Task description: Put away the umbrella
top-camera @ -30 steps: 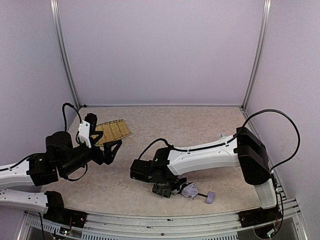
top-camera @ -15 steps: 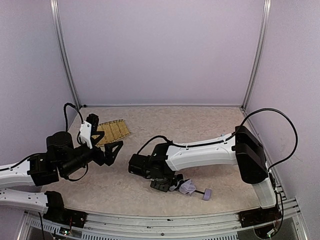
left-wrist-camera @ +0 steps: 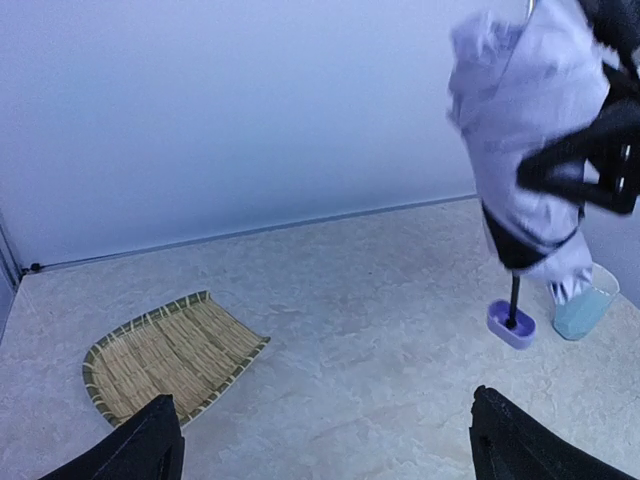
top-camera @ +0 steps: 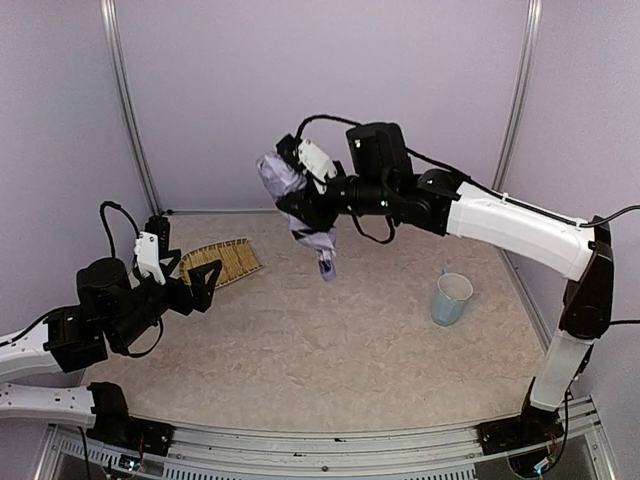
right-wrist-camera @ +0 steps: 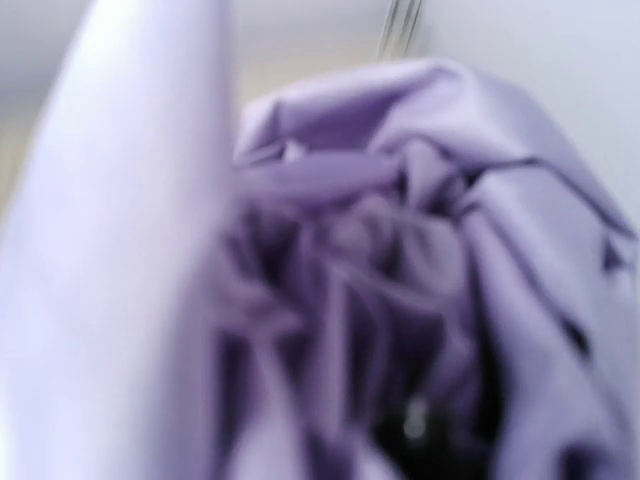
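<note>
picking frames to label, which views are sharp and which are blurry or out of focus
Top view: evenly lit and sharp, the umbrella clear. Left wrist view: the tray crisp, the umbrella slightly soft at the upper right. Right wrist view: badly out of focus, lilac fabric filling most of it.

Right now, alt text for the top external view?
The right hand holds the folded umbrella in the air above the table, handle hanging down. The left hand is open near the straw tray; a blue cup stands at right.
</note>
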Motion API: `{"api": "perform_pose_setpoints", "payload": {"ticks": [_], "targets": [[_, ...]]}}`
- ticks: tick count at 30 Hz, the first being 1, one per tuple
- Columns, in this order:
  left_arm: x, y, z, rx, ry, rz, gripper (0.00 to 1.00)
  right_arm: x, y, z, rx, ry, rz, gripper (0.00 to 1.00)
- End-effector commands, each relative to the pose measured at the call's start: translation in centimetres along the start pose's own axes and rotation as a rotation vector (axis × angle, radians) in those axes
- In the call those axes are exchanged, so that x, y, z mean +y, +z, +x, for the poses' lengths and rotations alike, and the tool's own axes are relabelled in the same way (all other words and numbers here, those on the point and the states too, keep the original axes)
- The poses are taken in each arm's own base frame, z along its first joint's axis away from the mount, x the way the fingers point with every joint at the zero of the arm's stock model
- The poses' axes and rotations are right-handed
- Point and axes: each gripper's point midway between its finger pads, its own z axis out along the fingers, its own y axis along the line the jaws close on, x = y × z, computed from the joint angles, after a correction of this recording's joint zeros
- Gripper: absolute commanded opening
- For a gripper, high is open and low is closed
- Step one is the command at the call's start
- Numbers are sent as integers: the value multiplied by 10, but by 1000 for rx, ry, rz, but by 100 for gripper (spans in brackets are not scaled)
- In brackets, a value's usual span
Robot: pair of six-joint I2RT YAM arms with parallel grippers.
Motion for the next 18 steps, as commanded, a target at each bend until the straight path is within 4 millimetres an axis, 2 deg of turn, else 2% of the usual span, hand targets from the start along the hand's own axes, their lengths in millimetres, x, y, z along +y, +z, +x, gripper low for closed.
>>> {"api": "perform_pose_setpoints", "payload": {"ticks": [1, 2, 4, 6, 7, 8, 12, 15, 18], "targets": [[18, -3, -24, -49, -38, -79, 97, 2, -127, -245, -827, -284, 11, 0], [20, -2, -25, -45, -37, -89, 97, 4, -155, -275, -936, -310, 6, 0], [24, -1, -27, -36, -34, -118, 97, 8, -198, -311, -1117, -342, -2, 0], [26, -1, -29, -35, -35, -133, 96, 15, -225, -319, -1247, -353, -13, 0], [26, -1, -29, -35, -34, -135, 96, 16, -233, -314, -1281, -344, -10, 0], [27, 0, -28, -35, -34, -138, 96, 17, -225, -300, -1294, -328, -7, 0], [28, 3, -24, -29, -28, -139, 96, 28, -116, -173, -1109, -223, -25, 0], [32, 8, -17, -8, -13, -149, 96, 67, -22, -26, -825, -66, -201, 0], [37, 13, -10, 10, -6, -152, 96, 104, 51, 124, -506, 93, -305, 0]]}}
